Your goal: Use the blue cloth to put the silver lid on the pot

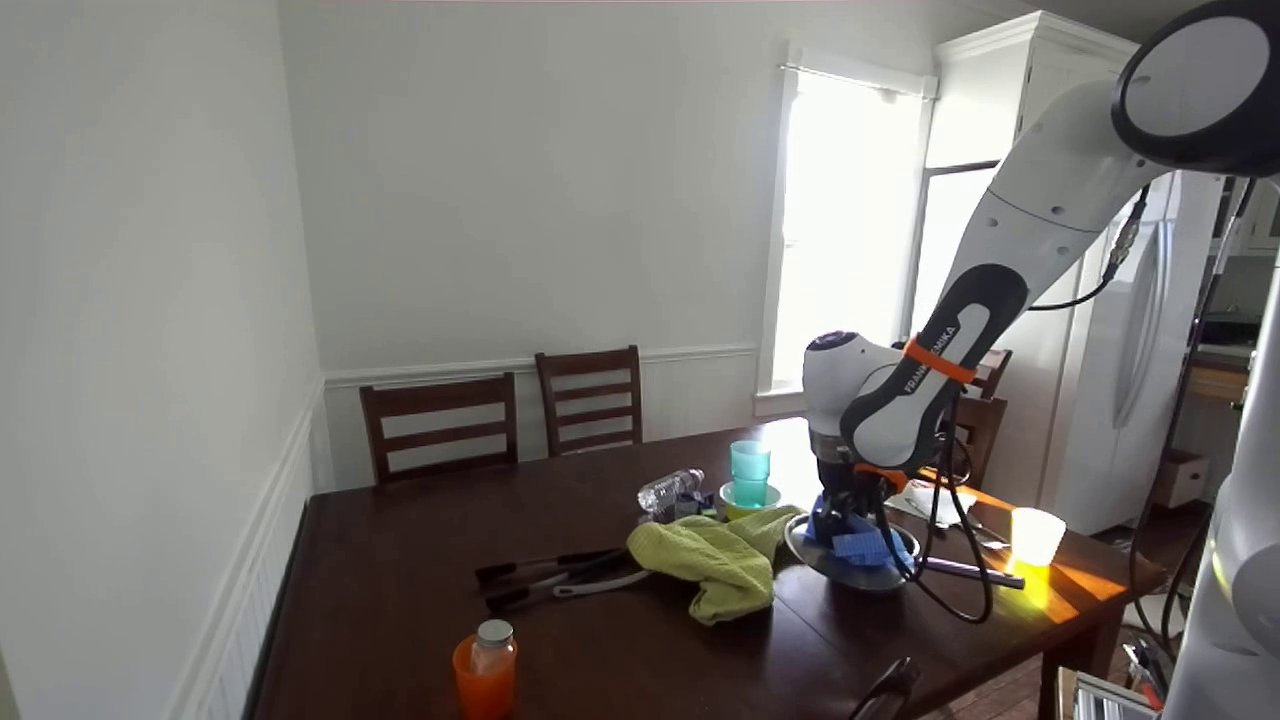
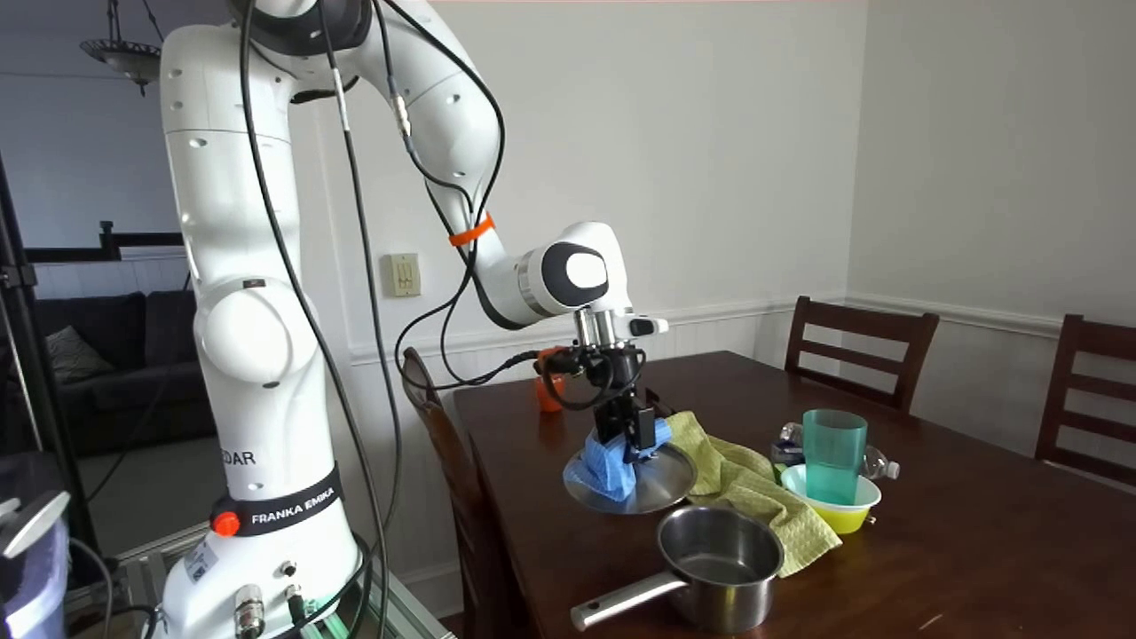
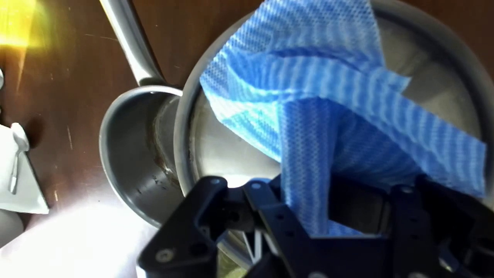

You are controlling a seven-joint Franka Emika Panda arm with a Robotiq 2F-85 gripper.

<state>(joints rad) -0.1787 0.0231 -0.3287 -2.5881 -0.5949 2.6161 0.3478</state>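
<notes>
Fingers [image 3: 359,204], nearest of all in the wrist view, and they're clamped on a fold of blue cloth [image 3: 307,166]! It bunches across the silver lid [image 3: 227,154]; whether a knob is caught beneath is hidden. Next down, the stainless saucepan [image 2: 723,599], upright on the dark wooden table [image 2: 1003,550], mouth open, the lid near it and off to one side. That lid is held clear of the wood. Alongside, a crumpled lime-green towel [image 2: 754,497]; past it, a teal tumbler [image 2: 834,454] standing in a bowl [image 2: 845,518], a clear plastic bottle [image 1: 668,490] lying close by. Way back, ladder-back chairs [image 1: 440,395].
</notes>
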